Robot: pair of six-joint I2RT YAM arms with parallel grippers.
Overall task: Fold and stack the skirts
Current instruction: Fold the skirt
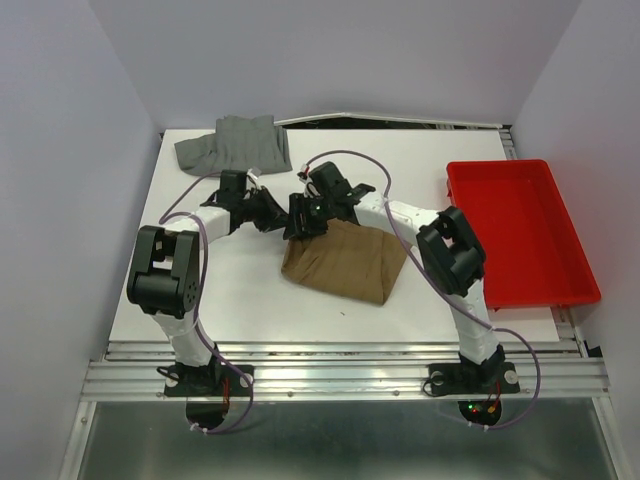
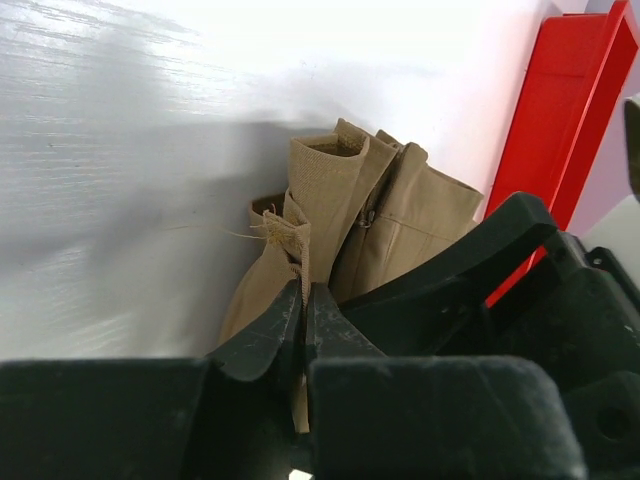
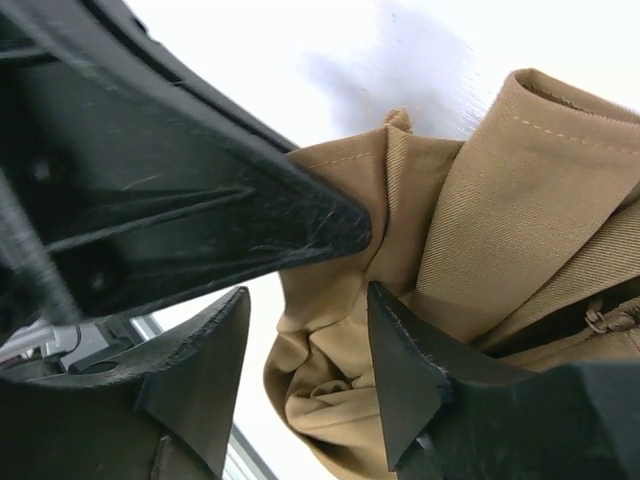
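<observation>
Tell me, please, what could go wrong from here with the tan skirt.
The left gripper pinches only a thin frayed edge of the tan skirt, so it may slip free. The right gripper, jaws apart around bunched cloth, might catch several layers and spoil the fold. Both grippers crowd one corner and could collide.

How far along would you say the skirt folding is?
Nothing is stacked yet: the grey skirt lies rumpled at the far edge. In hand: the left gripper pinches the tan skirt at its bunched end, the right gripper open around it. Left: folding and stacking both.
</observation>
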